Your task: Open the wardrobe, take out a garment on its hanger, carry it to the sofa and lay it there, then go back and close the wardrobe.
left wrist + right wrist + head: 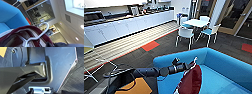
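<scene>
While the left gripper (192,64) grips the white hanger (42,31), the maroon jacket (191,81) hangs over the blue sofa (224,67) seat; the right gripper is open.

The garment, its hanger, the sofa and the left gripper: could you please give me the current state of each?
Garment: hanging from the hanger, held over the sofa's seat, not yet laid flat.
Hanger: inside the jacket's collar, hook sticking out above it.
Sofa: seat bare to the right of the jacket.
Left gripper: reaching over the sofa at the top of the jacket; it is shut on the hanger.
</scene>
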Robot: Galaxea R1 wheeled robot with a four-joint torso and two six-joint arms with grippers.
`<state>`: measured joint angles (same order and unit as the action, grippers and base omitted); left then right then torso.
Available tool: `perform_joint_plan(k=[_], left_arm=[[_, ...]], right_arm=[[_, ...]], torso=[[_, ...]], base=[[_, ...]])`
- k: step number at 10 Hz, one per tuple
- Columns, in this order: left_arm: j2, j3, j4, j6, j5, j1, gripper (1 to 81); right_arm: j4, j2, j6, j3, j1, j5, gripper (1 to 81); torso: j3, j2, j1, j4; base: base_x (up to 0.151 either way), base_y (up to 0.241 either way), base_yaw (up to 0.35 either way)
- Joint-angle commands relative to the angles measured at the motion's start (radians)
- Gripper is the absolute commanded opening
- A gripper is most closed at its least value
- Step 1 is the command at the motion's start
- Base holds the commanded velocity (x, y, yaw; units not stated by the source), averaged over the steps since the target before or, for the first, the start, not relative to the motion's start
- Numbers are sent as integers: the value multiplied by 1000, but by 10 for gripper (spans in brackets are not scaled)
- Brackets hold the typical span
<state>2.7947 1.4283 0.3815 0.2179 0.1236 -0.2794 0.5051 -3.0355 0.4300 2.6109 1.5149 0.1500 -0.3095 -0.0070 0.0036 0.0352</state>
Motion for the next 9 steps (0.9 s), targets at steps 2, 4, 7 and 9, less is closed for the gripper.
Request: perform_joint_plan(k=[2, 4, 7, 9], left_arm=[[86, 87, -21, 6, -6, 225, 10], [122, 164, -21, 6, -6, 243, 10], [171, 299, 2, 8, -42, 300, 10], [203, 379, 22, 8, -67, 344, 10]], right_arm=[[1, -8, 6, -9, -8, -79, 811], [1, -8, 6, -8, -8, -79, 811], [1, -8, 6, -8, -9, -79, 811], [1, -8, 6, -8, -8, -79, 811]], torso=[[0, 0, 0, 0], [0, 0, 0, 0], [0, 0, 0, 0], [0, 0, 0, 0]], base=[[0, 0, 0], [0, 0, 0], [0, 0, 0], [0, 0, 0]])
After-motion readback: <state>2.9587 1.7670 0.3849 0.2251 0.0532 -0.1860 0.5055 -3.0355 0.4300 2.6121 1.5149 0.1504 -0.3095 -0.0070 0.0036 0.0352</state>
